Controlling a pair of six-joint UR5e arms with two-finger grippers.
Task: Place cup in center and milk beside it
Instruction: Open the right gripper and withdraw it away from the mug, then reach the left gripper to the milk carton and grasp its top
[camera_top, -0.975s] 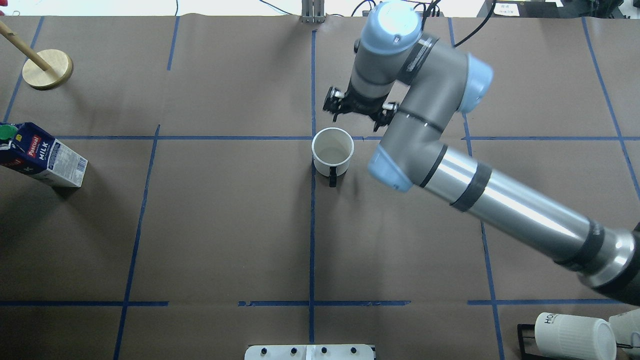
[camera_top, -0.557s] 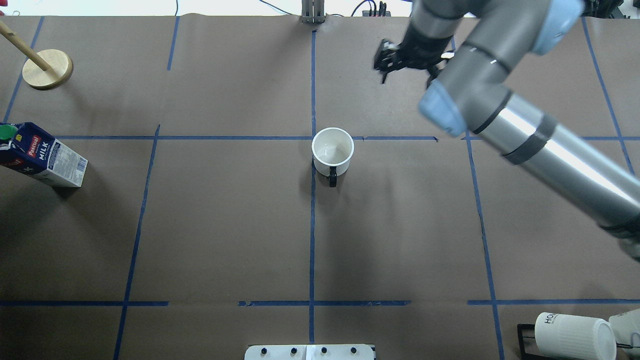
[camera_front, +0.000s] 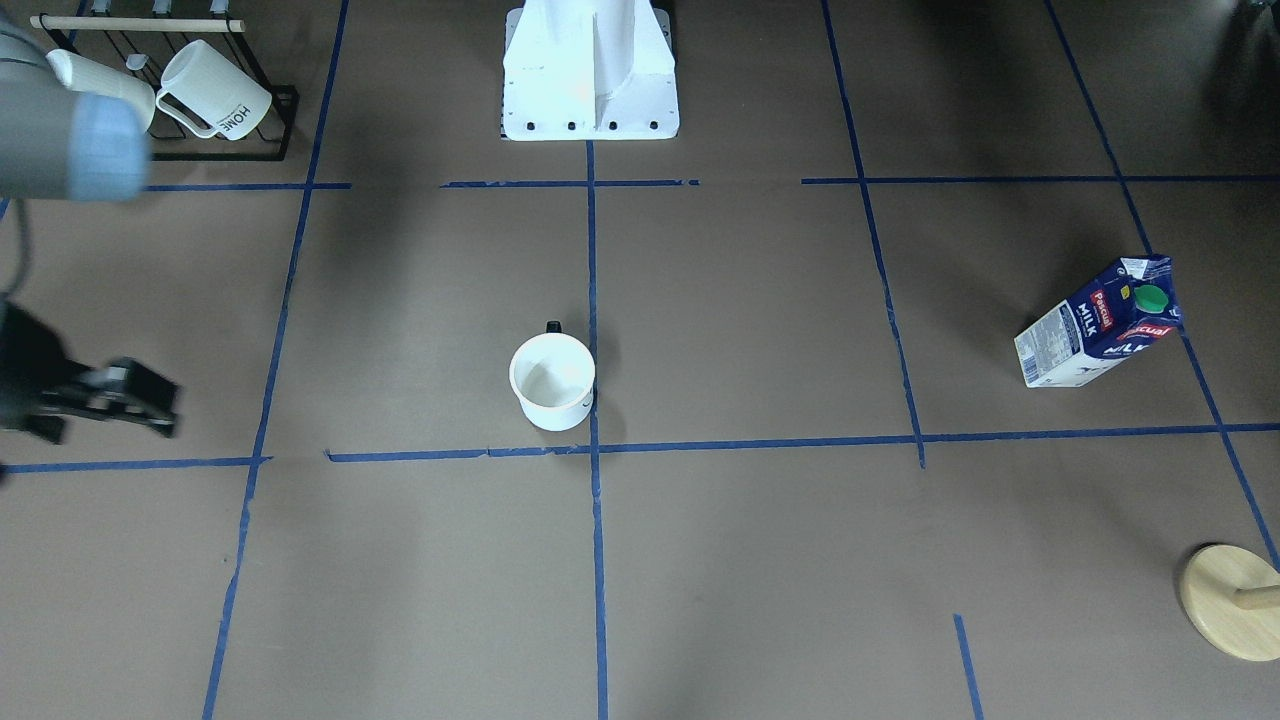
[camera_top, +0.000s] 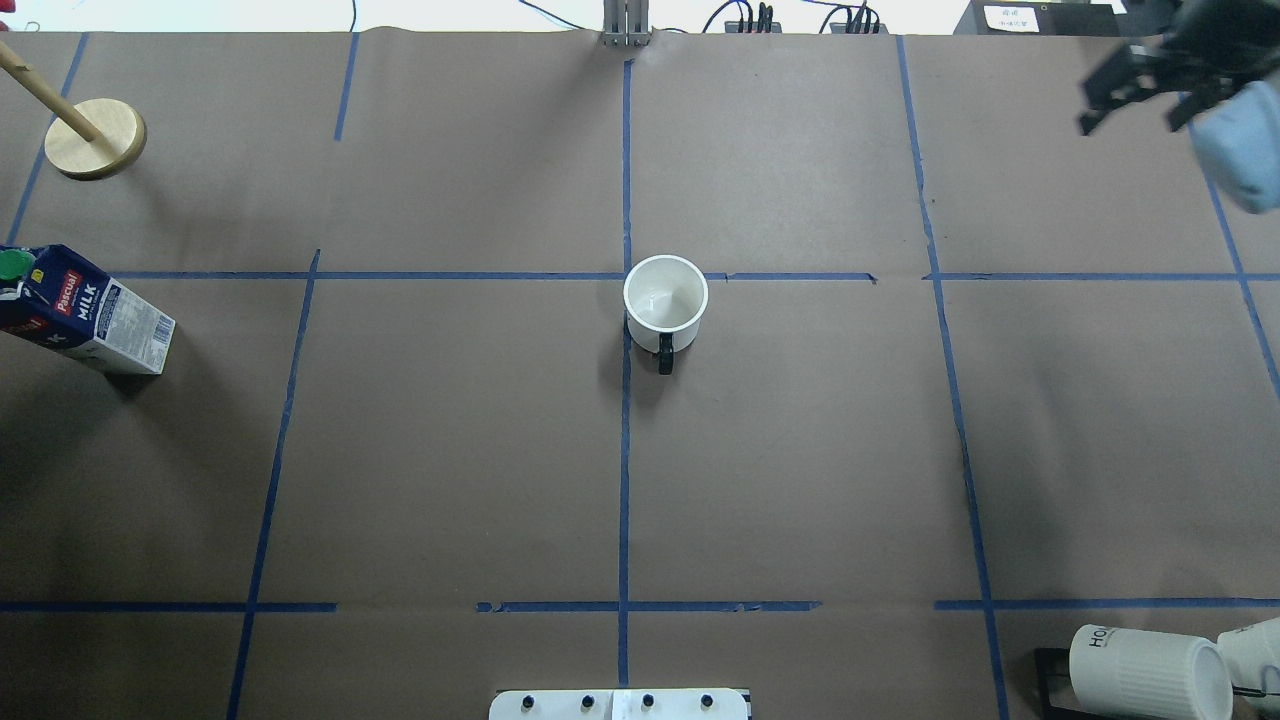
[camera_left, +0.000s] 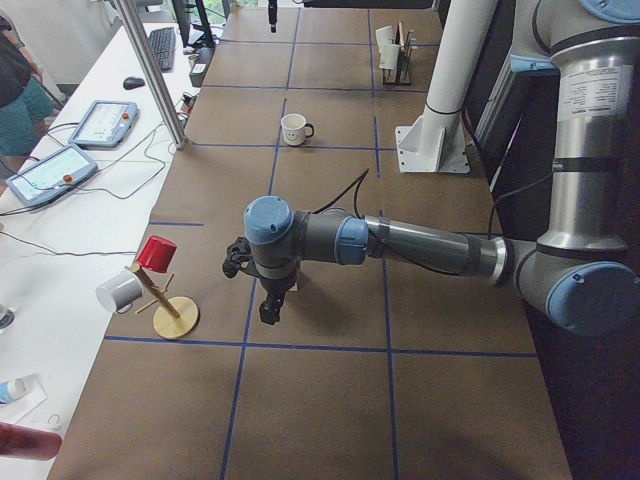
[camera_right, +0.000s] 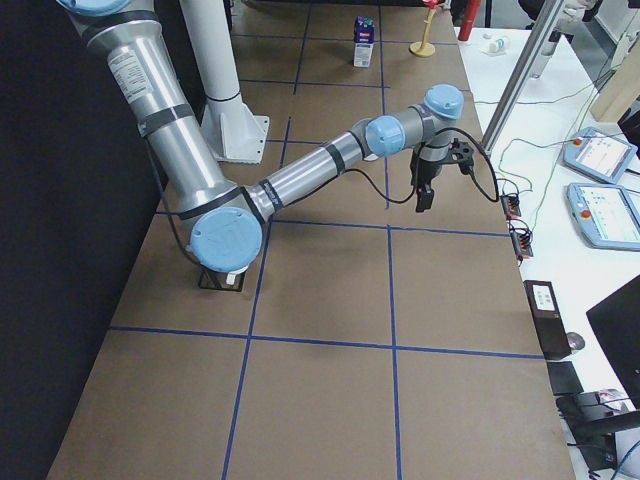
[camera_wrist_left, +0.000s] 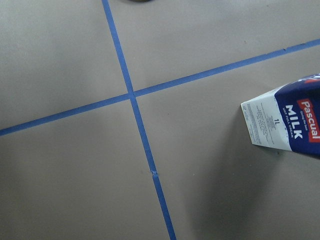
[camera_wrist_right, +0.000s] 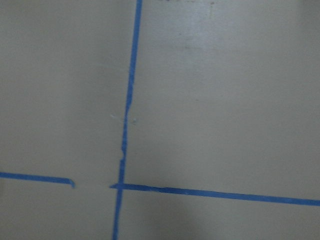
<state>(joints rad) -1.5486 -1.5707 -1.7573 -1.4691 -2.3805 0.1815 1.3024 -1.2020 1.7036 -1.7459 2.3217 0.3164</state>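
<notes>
The cup is a white mug with a black handle. It stands upright at the table's middle, beside the central tape crossing, and also shows in the front view. The milk, a blue and white carton with a green cap, stands at the left edge, and shows in the left wrist view. My right gripper is open and empty, high at the far right, well away from the cup. My left gripper hangs near the milk, open.
A wooden peg stand sits at the far left corner. A black rack with ribbed "HOME" mugs is at the near right corner. The white robot base stands at the near edge.
My right arm has swung away from the cup, up and to the far right. The cup stays where it was, and the milk has not moved.
</notes>
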